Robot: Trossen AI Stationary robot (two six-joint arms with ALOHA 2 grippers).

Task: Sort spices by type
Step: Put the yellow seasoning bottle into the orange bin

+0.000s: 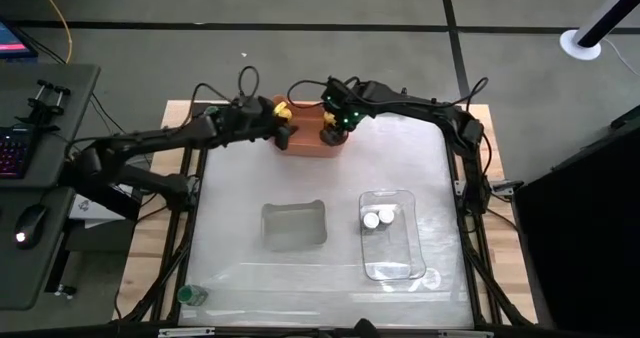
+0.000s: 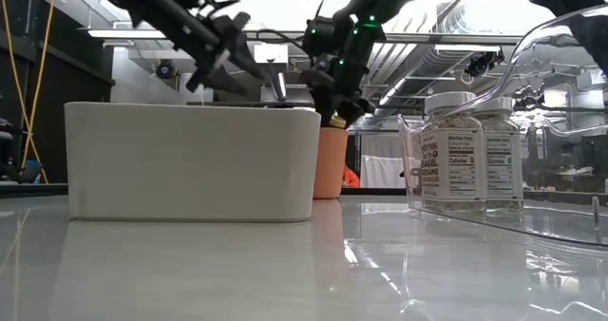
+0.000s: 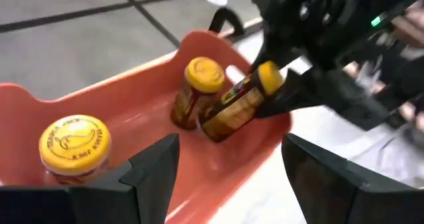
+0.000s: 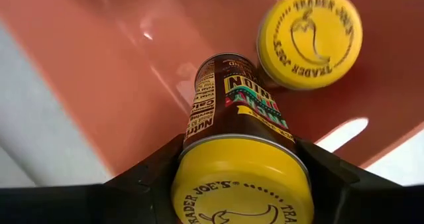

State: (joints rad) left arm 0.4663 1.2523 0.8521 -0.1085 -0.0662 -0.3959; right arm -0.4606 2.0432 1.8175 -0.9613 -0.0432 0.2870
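Observation:
An orange bin [image 1: 312,138] stands at the table's far middle and holds three yellow-capped spice jars. My right gripper [image 1: 336,124] reaches into the bin from the right and is shut on one tilted jar [image 4: 232,111]. A second jar [image 3: 199,91] stands upright beside it. A third jar [image 3: 74,148] stands nearer my left gripper [image 3: 228,161], which hovers open and empty over the bin's left end [image 1: 284,128]. Two white-capped jars [image 1: 377,217] stand in the clear tray [image 1: 400,263]. A green-capped jar [image 1: 190,296] lies at the near left corner. My right gripper pinches the jar at its yellow cap end [image 4: 242,184] between its two fingers, one on each side of the cap. The fingers [image 3: 291,95] slant down into the bin from the right. The jar is tilted, with its bottom end [image 3: 213,128] low in the bin.
An opaque grey tray [image 1: 294,225] stands in the table's middle, left of the clear tray. The two grippers are close together over the bin. The low view shows the grey tray [image 2: 190,160] in front of the bin [image 2: 331,164].

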